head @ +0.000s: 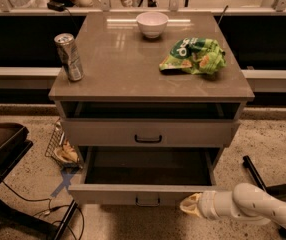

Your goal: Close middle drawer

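The middle drawer (133, 194) is pulled far out from the grey-beige cabinet, and its dark, empty inside shows. Its small black bar handle (148, 202) sits at the centre of the flat front. My gripper (189, 205), on a white arm coming in from the lower right, is at the right part of the drawer's front, touching or nearly touching it. The top drawer (148, 132) above stands slightly open, with a gap under the countertop. The lowest drawer is hidden beneath the open one.
On the cabinet top stand a soda can (69, 57), a white bowl (152, 24) and a green chip bag (193, 56). A wire basket (62, 149) and a blue floor mark (64, 181) lie at the left. Black chair legs (255, 174) are at the right.
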### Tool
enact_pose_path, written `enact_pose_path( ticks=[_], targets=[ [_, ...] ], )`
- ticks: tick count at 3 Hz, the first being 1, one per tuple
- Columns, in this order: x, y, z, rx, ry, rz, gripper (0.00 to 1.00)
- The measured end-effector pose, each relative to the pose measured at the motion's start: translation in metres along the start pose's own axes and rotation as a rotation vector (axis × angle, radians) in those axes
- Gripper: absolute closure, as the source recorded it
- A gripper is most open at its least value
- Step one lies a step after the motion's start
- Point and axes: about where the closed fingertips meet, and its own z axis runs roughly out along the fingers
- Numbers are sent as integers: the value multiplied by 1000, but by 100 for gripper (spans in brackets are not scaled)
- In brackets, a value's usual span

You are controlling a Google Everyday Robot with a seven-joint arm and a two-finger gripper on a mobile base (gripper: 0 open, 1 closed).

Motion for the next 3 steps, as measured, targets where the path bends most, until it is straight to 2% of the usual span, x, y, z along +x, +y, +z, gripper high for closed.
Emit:
enact_pose_path(
  ticks=[3],
  targets=[
    [-47,-58,39,-30,-47,-117,100]
  ],
)
